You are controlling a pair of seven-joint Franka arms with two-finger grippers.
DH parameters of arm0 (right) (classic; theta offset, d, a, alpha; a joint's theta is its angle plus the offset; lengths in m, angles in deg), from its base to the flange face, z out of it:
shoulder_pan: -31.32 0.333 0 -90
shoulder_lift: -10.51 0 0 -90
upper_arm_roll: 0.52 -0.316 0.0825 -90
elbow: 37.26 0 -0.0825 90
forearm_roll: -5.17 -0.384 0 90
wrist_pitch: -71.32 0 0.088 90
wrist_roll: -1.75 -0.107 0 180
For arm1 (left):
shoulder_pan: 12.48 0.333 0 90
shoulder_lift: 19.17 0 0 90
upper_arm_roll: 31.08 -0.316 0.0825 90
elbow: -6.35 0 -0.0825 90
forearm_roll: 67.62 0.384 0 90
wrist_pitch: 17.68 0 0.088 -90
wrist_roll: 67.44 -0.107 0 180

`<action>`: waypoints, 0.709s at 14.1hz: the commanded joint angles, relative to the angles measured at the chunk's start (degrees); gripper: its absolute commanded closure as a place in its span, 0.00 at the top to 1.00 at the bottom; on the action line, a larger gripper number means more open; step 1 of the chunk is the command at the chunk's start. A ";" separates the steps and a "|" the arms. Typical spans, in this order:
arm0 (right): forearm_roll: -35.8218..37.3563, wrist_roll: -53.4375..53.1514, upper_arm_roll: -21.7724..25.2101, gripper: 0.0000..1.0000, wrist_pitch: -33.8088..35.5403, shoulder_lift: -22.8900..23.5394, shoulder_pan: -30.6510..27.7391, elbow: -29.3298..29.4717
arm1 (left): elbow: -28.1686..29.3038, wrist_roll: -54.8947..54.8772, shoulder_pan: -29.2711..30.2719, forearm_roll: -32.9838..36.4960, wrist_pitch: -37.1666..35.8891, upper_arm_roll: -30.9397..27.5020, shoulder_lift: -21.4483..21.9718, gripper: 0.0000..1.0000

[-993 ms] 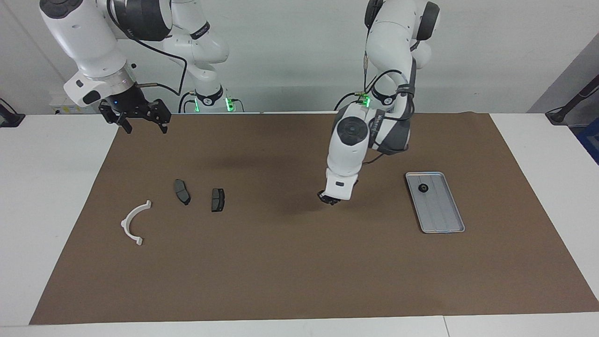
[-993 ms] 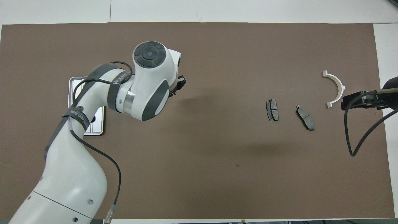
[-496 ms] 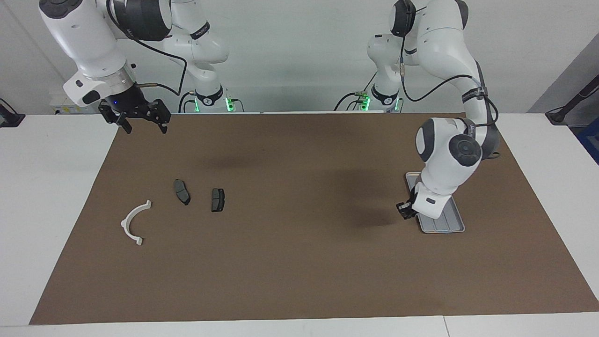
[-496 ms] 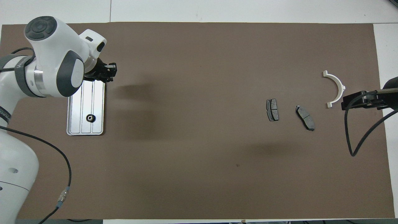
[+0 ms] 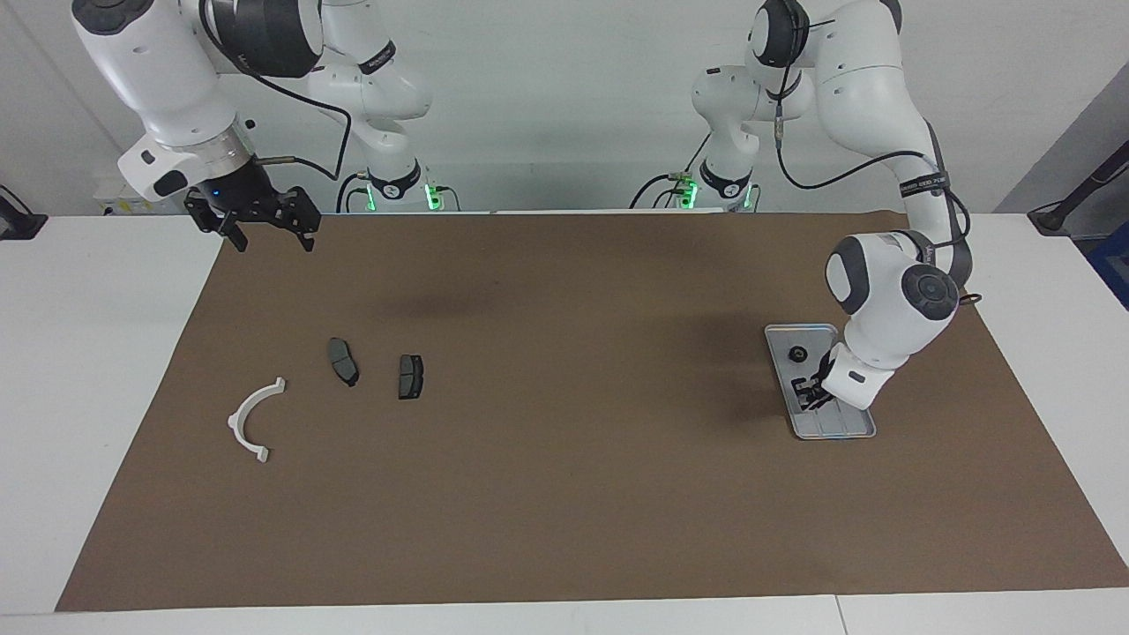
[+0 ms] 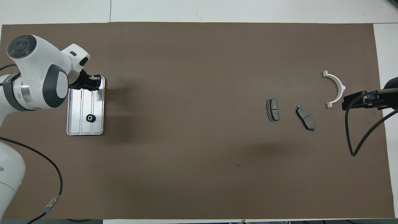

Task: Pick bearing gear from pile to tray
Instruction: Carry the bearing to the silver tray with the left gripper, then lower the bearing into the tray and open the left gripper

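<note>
The silver tray lies on the brown mat toward the left arm's end. One small black bearing gear rests in it, in the half nearer the robots. My left gripper hangs low over the tray's other half, shut; whether anything sits between its tips does not show. What is left of the pile lies toward the right arm's end: a white arc and two dark brake pads. My right gripper waits open, raised over the mat's edge.
The brown mat covers most of the white table. The left arm's cable trails over the mat's edge nearest the robots, and the right arm's cable loops down beside the arc.
The left arm has swung from the middle of the mat to the tray, its gripper staying shut. The right arm, the gear in the tray and the pile parts have not moved.
</note>
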 commanded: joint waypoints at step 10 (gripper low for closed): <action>-1.24 0.67 -0.47 1.00 -1.09 -0.93 -1.05 -1.15 | 9.86 -3.71 4.36 0.38 7.46 0.65 4.41 0.00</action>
